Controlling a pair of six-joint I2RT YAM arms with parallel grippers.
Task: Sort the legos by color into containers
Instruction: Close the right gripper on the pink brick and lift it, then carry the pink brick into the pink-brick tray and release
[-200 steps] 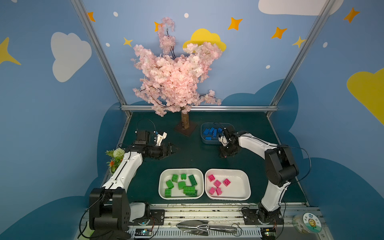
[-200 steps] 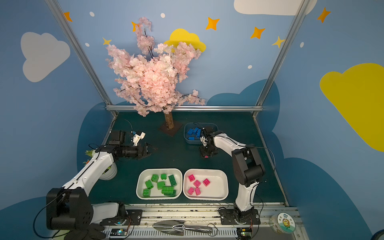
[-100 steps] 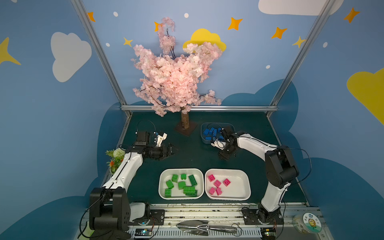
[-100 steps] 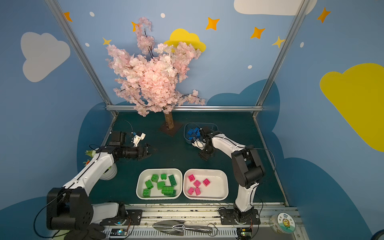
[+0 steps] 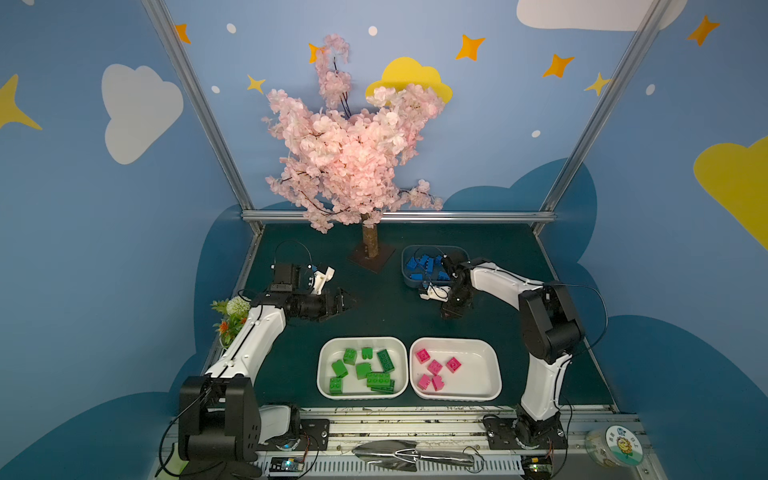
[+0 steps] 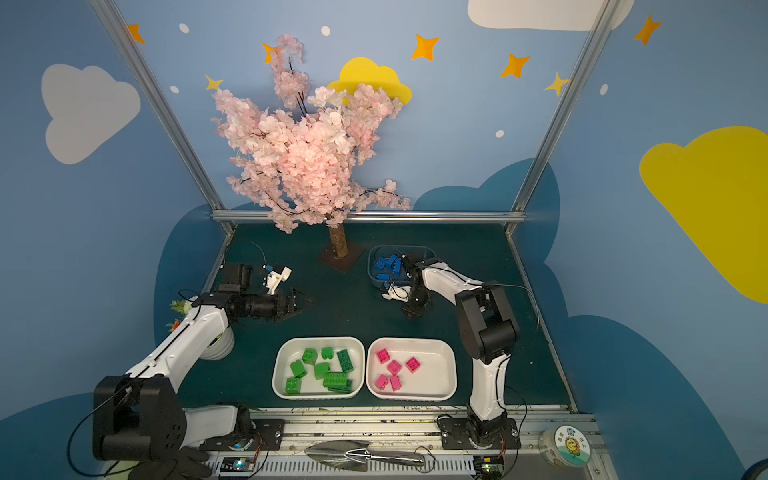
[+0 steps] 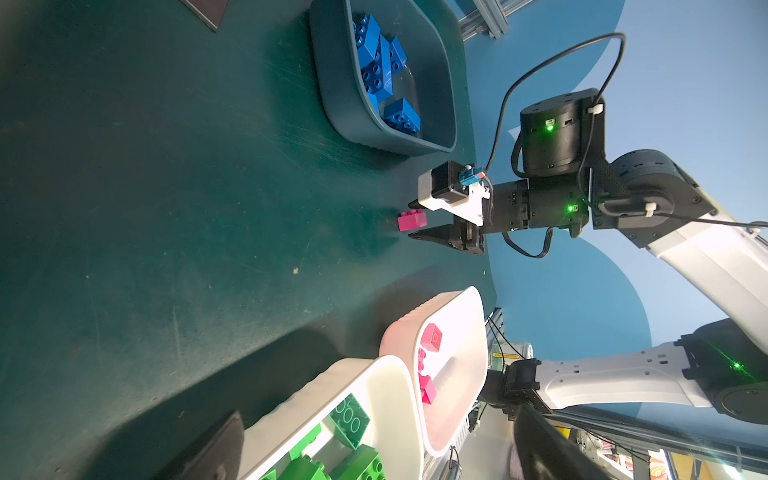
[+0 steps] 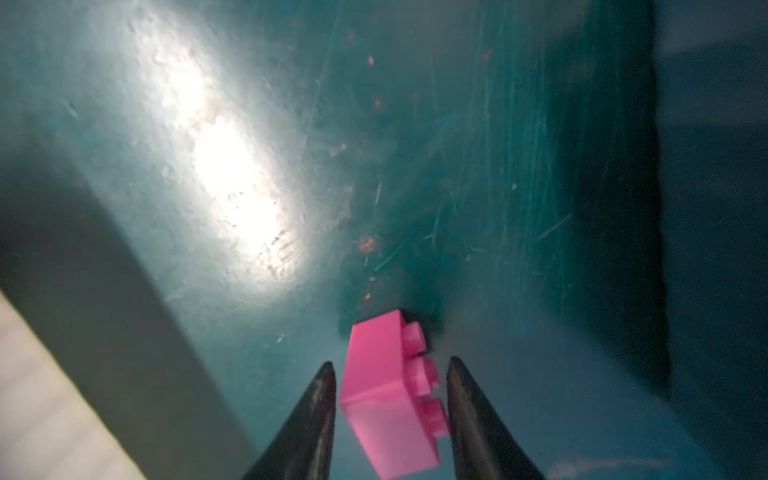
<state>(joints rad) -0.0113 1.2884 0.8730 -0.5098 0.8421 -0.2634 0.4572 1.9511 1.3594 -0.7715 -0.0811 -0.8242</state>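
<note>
Pincer of right arm [image 8: 391,360] straddles pink lego [image 8: 384,399].

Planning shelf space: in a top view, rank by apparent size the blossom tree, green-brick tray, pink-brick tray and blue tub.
1. blossom tree
2. green-brick tray and pink-brick tray: alike, not ranked
3. blue tub, smallest, though it sits farther from the camera, so less sure

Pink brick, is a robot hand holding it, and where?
Cannot tell: the right gripper brackets the pink brick, stud side and opposite side, but contact is unclear.
</note>
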